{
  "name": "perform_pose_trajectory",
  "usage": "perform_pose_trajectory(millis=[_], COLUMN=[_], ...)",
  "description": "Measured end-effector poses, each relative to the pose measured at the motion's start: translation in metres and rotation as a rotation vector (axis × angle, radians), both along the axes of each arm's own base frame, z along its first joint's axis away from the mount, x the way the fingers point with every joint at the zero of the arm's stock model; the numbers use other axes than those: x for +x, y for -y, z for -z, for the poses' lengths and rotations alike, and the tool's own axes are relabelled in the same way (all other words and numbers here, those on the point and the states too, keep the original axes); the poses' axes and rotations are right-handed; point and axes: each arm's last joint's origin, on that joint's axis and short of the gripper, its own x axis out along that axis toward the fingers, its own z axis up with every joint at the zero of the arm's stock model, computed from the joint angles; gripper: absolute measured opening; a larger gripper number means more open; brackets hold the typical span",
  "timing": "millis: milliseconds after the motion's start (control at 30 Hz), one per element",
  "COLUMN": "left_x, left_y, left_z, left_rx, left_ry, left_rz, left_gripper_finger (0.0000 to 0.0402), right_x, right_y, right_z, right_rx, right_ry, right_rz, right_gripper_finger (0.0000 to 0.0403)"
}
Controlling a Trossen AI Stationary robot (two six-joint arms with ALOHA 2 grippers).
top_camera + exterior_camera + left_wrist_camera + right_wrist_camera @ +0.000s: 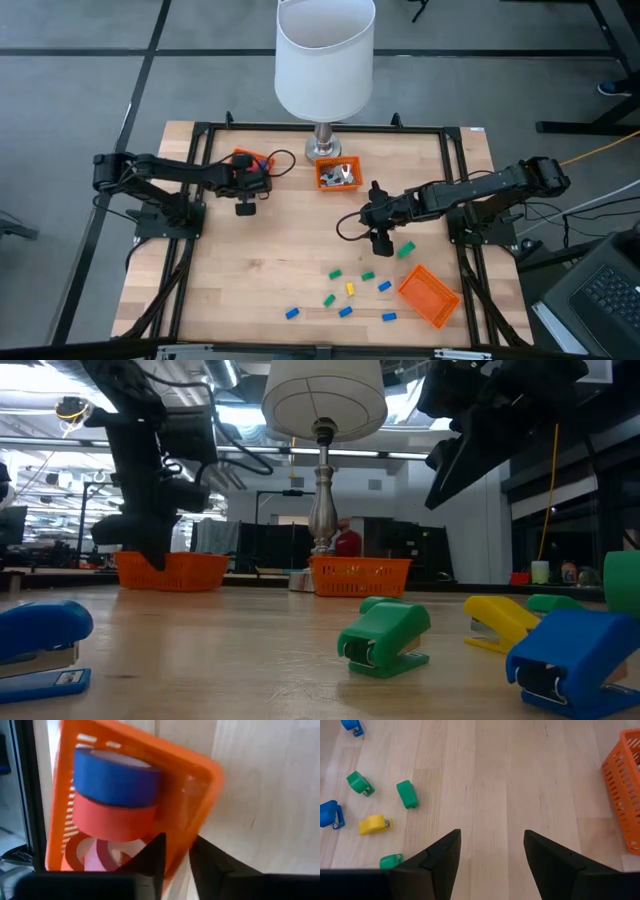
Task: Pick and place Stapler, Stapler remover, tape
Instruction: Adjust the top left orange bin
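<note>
Briefly, high view: my left gripper (245, 196) sits at the tape basket (252, 162), just off the lamp (323, 60) base on my left-arm side. My right gripper (380, 236) waits nearer the front than the lamp, with the small staplers (350, 288) farther out.

Low view: left gripper (150, 550) is down at that basket's (170, 571) rim, well left of the lamp stem.

Left wrist view: jaws pinched narrow on the basket's wall (200, 795). Inside are the blue tape roll (117, 780), red roll (112, 820) and pink roll (97, 860).

Right wrist view: right gripper (492, 837) is spread wide and empty over bare wood, near a yellow stapler (374, 824).

I reckon a one-wall grip will tip the basket, so lift slowly, keep it level and stay clear of the lamp.
</note>
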Motion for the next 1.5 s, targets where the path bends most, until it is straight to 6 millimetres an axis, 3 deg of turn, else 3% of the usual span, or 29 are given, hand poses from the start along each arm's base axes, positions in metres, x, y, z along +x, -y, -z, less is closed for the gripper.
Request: perform_pose_trajectory(millis=[133, 500, 900, 1100, 1500], left_x=[0.000, 0.004, 0.013, 0.015, 0.016], left_y=[0.000, 0.014, 0.027, 0.030, 0.031], left_z=[0.000, -0.004, -0.004, -0.002, -0.002], left_rx=[0.007, 0.250, 0.158, 0.004, -0.052], left_ry=[-0.003, -0.032, 0.083, 0.121, 0.164], left_rz=[-0.003, 0.021, 0.051, 0.074, 0.044], left_gripper_finger=[0.0013, 0.0007, 0.0006, 0.0009, 0.0018], right_x=[0.000, 0.000, 0.000, 0.000, 0.000], right_y=[0.000, 0.000, 0.000, 0.000, 0.000], right_z=[0.000, 0.000, 0.000, 0.000, 0.000], right_rx=[0.000, 0.000, 0.000, 0.000, 0.000], right_ry=[0.000, 0.000, 0.000, -0.001, -0.001], right_rz=[0.000, 0.000, 0.000, 0.000, 0.000], right_gripper_finger=[0.0220, 0.0220, 0.0220, 0.0220, 0.0220])
